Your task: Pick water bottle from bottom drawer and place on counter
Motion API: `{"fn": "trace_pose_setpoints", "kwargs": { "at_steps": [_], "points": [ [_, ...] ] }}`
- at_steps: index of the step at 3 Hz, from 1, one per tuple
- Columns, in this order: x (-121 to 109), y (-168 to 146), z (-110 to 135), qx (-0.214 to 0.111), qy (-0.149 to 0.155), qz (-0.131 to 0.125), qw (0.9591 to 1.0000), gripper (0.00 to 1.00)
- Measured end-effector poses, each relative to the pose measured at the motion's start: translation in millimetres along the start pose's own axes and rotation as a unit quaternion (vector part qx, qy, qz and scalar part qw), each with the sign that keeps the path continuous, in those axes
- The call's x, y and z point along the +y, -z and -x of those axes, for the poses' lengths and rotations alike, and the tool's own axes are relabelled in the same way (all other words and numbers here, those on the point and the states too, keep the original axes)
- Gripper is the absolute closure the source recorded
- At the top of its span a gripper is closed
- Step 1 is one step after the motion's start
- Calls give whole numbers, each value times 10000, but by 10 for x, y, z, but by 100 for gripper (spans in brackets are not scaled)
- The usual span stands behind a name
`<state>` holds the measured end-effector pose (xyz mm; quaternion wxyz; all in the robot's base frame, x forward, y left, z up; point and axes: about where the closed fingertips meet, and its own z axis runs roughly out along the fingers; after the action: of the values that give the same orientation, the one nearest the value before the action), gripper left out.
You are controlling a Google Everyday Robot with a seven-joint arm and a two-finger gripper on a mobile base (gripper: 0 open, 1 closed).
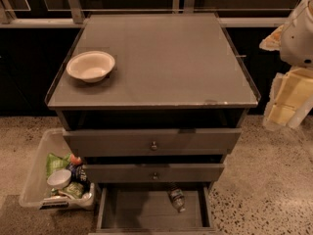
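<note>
The water bottle lies on its side on the flat floor of the open bottom drawer, right of its middle, cap end toward me. The counter is the broad grey-brown cabinet top above the drawers. My gripper hangs at the right edge of the view, beside and off the counter's right side, far above and to the right of the bottle. It holds nothing that I can see.
A white bowl sits on the counter's left side. Two knobbed drawers stand partly pulled out above the bottom drawer. A clear bin with snack packets and a small bowl stands on the floor at the left.
</note>
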<state>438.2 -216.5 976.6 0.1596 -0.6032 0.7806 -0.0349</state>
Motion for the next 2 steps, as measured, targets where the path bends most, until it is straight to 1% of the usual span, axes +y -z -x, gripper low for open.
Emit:
{"fn": "trace_pose_setpoints", "kwargs": {
  "at_steps": [1,2],
  "points": [
    [5,29,9,-37,-8,-73,10000,0],
    [282,49,23,-344,-176,-261,9989,0]
  ]
}}
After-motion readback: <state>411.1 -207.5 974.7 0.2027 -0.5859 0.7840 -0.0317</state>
